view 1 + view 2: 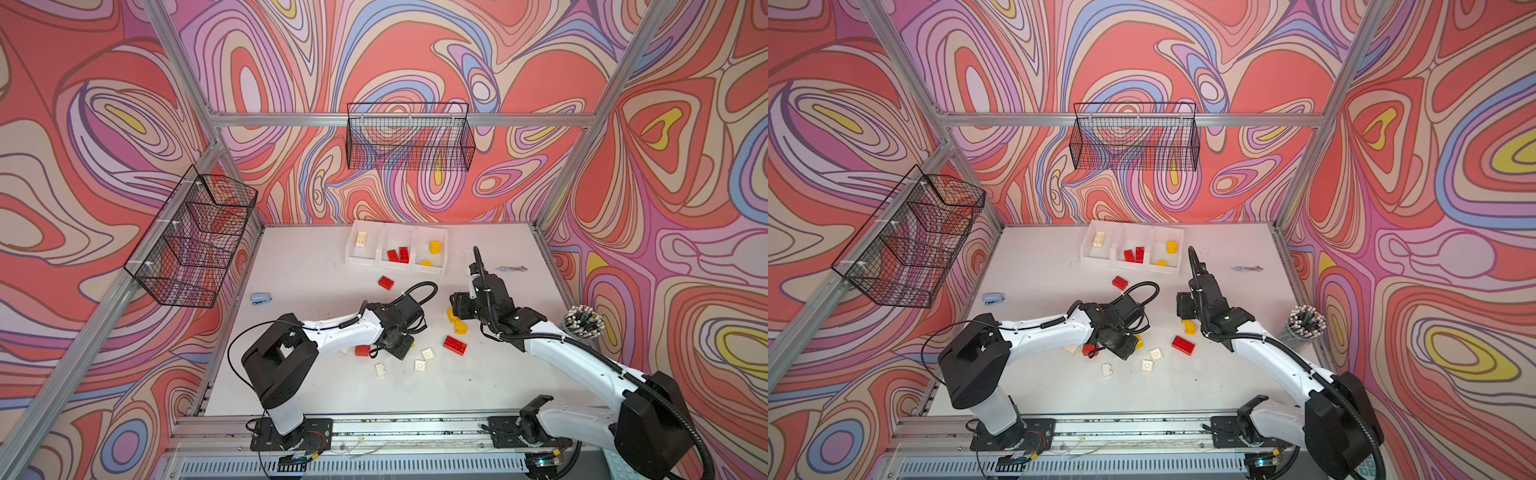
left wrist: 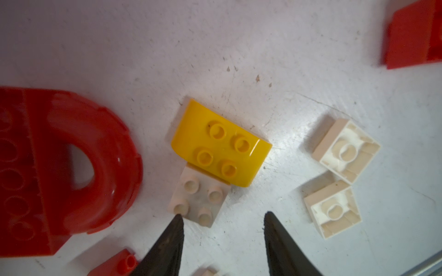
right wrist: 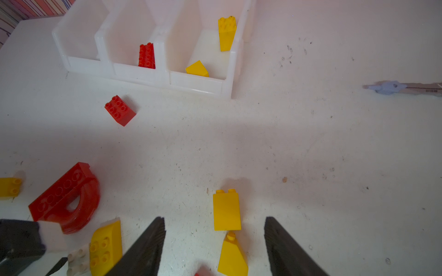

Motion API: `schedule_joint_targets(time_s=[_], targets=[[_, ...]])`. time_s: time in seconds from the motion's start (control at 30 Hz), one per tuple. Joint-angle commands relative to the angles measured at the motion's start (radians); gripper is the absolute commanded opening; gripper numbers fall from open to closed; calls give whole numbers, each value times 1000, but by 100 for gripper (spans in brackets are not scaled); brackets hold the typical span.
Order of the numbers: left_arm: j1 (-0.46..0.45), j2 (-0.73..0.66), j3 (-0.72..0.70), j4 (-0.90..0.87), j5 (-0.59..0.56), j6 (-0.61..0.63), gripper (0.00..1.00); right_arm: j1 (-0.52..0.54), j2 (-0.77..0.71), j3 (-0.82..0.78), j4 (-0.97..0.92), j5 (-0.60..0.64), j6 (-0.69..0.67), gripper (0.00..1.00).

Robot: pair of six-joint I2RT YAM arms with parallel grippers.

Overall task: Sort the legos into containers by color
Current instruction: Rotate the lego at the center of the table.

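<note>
Pickup stage: we're hovering left gripper (image 2: 223,215), parted and empty, white brick (image 2: 199,200) just ahead; right gripper (image 3: 214,218) parted too, yellow brick (image 3: 226,210) ahead. Next probably needing centring, closing.

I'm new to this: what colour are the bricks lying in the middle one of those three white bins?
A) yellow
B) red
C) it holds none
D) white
B: in a top view the middle bin holds two red bricks and no other colour.
</note>
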Motion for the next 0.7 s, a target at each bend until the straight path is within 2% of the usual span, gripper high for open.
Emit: schedule_joint_targets(time_s=[0.0, 0.37, 0.57, 0.67], targets=[[1, 39, 18, -23, -47, 26, 54, -9, -18, -18, 24, -12, 22, 70], [1, -50, 39, -68, -47, -1, 54, -10, 7, -27, 54, -46, 16, 70], [0, -65, 85, -153, -72, 78, 53, -11, -2, -30, 56, -55, 13, 70], [1, -33, 111, -206, -69, 111, 48, -10, -13, -32, 54, -64, 13, 70]])
